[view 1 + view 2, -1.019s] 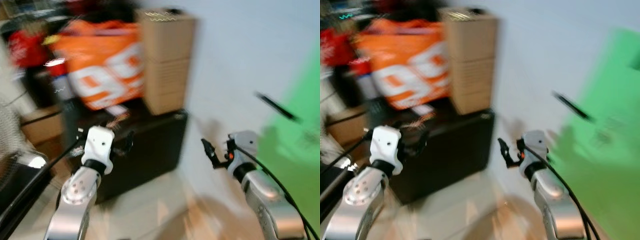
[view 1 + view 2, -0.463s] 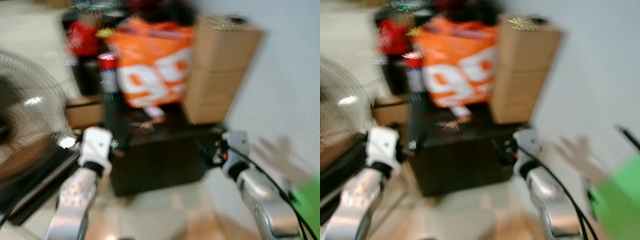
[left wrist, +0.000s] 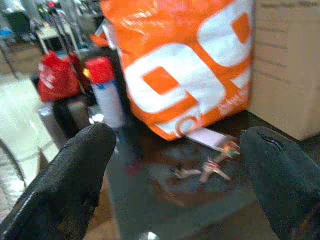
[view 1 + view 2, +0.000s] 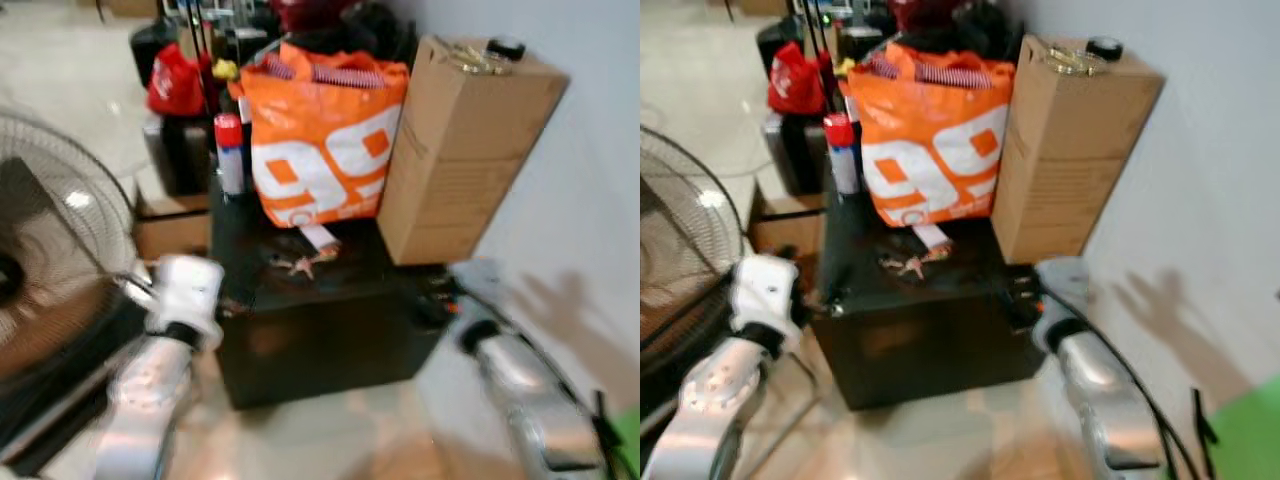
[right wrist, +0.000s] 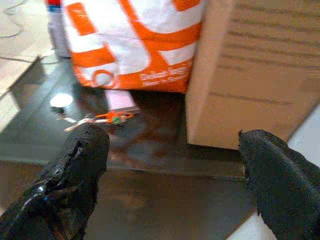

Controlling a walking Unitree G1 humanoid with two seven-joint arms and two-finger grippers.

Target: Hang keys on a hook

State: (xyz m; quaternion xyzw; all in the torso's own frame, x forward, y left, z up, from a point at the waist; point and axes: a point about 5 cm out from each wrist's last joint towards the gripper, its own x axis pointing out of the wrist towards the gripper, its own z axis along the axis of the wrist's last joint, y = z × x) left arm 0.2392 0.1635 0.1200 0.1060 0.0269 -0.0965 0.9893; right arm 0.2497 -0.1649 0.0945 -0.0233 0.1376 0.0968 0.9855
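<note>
While keys (image 4: 902,263) lie mid-cabinet (image 4: 940,340), left gripper (image 3: 175,165) spread, right gripper (image 5: 170,170) spread, both short of its edge.

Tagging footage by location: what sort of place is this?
Probably a cluttered home storage corner: an orange-and-white shopping bag and tall cardboard box sit on a black cabinet, beside a standing fan.

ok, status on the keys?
Both grippers open, empty: left gripper, right gripper, both facing the black cabinet. Keys lie on its top, ungrasped. Orange bag and cardboard box crowd close behind.
</note>
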